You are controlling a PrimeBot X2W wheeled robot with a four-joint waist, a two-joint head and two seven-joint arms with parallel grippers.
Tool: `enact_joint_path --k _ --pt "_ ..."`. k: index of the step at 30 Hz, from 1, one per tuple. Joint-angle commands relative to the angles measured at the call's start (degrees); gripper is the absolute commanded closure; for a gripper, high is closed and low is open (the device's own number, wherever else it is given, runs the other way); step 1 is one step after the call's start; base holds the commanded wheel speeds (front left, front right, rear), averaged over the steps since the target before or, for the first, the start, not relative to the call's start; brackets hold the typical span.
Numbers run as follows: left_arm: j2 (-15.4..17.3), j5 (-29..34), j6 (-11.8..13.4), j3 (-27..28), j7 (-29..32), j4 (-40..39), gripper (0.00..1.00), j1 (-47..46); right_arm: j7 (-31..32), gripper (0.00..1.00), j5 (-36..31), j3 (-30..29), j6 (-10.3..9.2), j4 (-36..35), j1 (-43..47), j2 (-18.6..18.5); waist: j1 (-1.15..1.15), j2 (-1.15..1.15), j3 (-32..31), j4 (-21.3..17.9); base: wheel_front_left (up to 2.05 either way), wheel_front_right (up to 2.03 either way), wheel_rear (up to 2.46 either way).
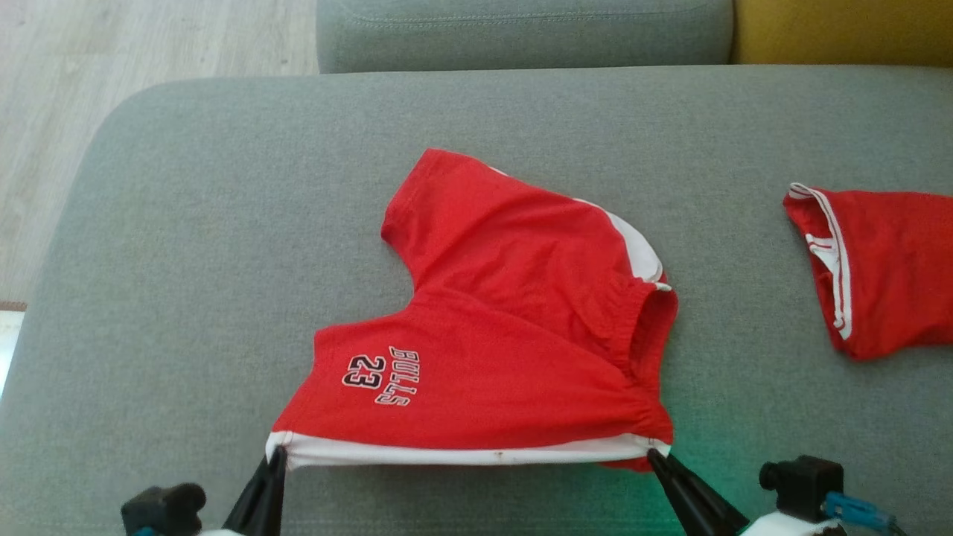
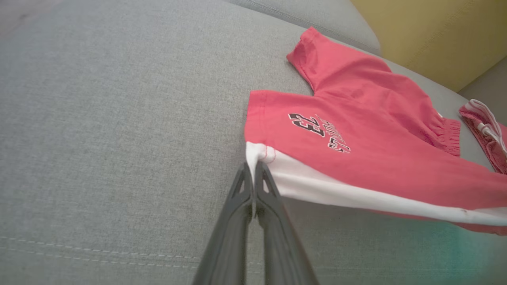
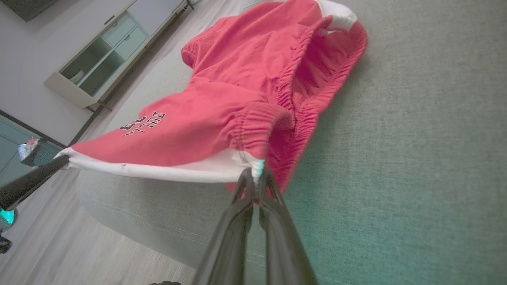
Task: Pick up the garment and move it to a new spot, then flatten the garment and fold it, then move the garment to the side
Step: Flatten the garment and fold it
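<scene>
Gripped shorts by near white edge, pulled taut left-to-right between clenched left gripper and right gripper, with bulk lying far of fingertips.

The shorts sit in the middle of the cushion, nearer its front edge. Left gripper is on their near-left corner, right gripper on the near-right. Another garment lies by the right edge, well apart.

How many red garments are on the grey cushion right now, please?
2. The red shorts lie centrally, white edge pinched by the left tool and right tool. The second red garment lies at the head view's right edge, partly cut off.
</scene>
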Motion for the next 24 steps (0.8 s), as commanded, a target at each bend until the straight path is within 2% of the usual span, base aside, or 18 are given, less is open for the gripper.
enact_joint_path --k 1,5,10,17,24 --pt "0.55 -0.33 0.54 2.26 0.42 -3.38 1.00 -1.23 0.80 1.00 -0.82 -0.17 -0.05 -3.05 0.04 -0.17 0.01 0.00 -0.08 -0.15 0.00 0.00 0.00" --pt "1.40 -0.26 0.50 2.44 1.19 -5.14 1.00 -2.65 2.51 1.00 -1.06 -1.18 -0.05 -4.68 0.42 1.04 0.01 0.00 0.29 -0.39 0.00 0.00 0.00" --pt "2.79 -1.00 -1.02 2.92 1.44 -4.07 1.00 -10.03 3.58 1.00 1.55 -2.42 -0.05 -4.85 -2.17 3.76 0.01 0.00 2.52 -0.93 0.00 0.00 0.00" --pt "4.78 -2.13 -3.19 3.42 2.62 1.40 1.00 -23.00 4.39 1.00 6.12 -3.78 -0.05 -3.93 -9.21 6.75 0.01 0.00 7.94 -3.33 0.00 0.00 0.00" --pt "7.09 -2.98 -5.75 2.05 4.55 10.84 1.00 -40.40 0.91 1.00 9.31 -4.71 -0.05 -1.24 -19.33 9.17 0.01 0.00 14.13 -7.74 0.00 0.00 0.00"
